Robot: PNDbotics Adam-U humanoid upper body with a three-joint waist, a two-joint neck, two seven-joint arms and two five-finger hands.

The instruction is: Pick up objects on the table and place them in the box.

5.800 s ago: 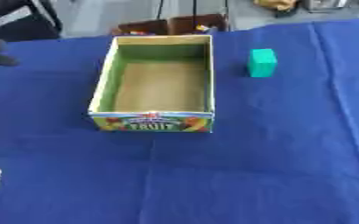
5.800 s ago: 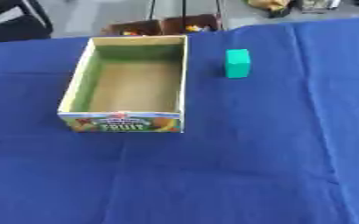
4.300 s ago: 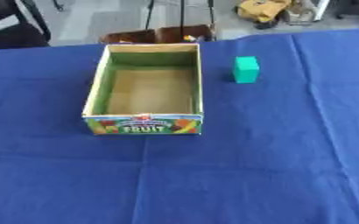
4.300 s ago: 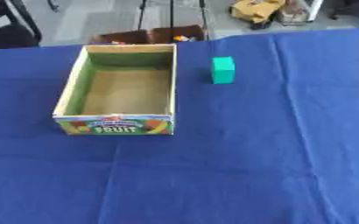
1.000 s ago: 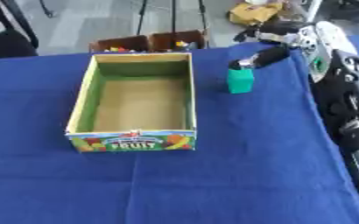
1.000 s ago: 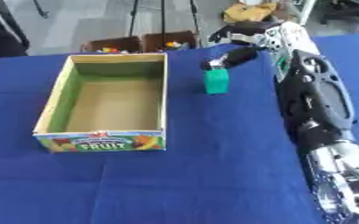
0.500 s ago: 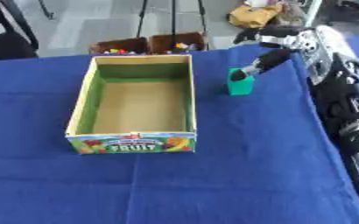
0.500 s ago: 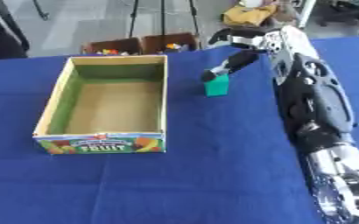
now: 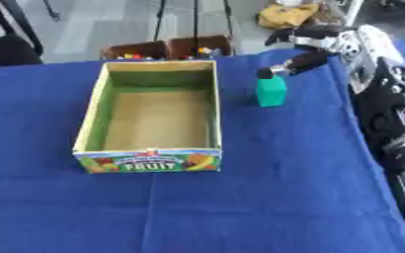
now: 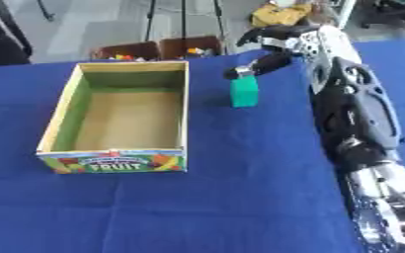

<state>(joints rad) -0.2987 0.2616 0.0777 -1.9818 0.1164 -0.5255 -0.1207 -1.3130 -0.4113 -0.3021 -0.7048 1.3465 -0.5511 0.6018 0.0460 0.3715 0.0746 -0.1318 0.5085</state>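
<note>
A small green block (image 9: 271, 92) stands upright on the blue tablecloth (image 9: 266, 188), just right of the box. The box (image 9: 154, 118) is an open cardboard fruit carton with a green inner rim, and nothing lies inside it. My right hand (image 9: 308, 45) reaches in from the right, hovering just above and behind the block. Its thumb tip (image 10: 240, 70) touches or nearly touches the block's top, while the fingers are spread and hold nothing. My left hand shows in neither view.
My right arm (image 10: 353, 118) runs along the table's right side. Beyond the far table edge stand brown crates (image 9: 167, 48) with small coloured items, and a yellow bundle (image 9: 284, 14) lies on the floor. A dark chair (image 9: 3, 47) is at far left.
The right arm came in from the right and reached over to the green block. Over the last second the hand stayed by the block's top, and the block stayed on the cloth.
</note>
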